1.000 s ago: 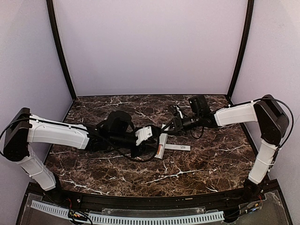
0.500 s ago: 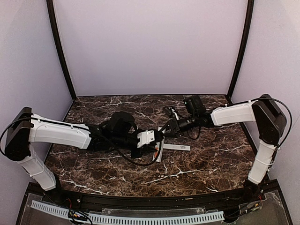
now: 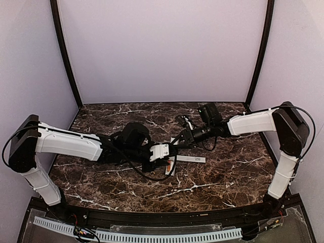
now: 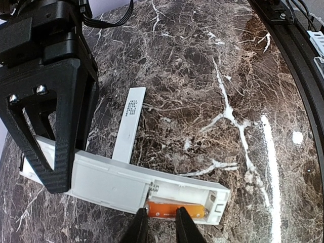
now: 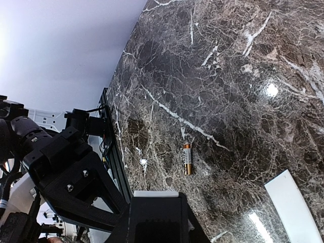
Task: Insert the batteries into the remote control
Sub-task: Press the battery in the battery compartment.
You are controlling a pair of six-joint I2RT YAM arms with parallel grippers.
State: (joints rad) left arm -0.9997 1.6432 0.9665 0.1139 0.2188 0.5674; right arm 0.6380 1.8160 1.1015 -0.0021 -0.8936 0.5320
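Note:
The white remote control [image 4: 111,179] lies back up with its battery recess open. One orange battery [image 4: 174,210] sits in the near slot; the far slot is bare. My left gripper [image 4: 162,225] hangs right over that battery, its fingertips a narrow gap apart along the battery's length, not clamped on it. My right gripper [image 5: 157,212] is shut on the remote's other end [image 5: 169,193]; one of its black fingers [image 4: 61,116] shows in the left wrist view. A second battery [image 5: 188,159] lies loose on the marble. In the top view both grippers meet at the remote [image 3: 171,166].
The thin flat white cover strip [image 4: 129,129] lies on the marble beside the remote, also in the top view [image 3: 192,159] and the right wrist view [image 5: 293,202]. The left arm's black wrist [image 3: 134,136] lies low across the table's middle.
My left gripper has moved right and nearer along the remote, to the battery recess. My right gripper shifted slightly left, then held still on the remote.

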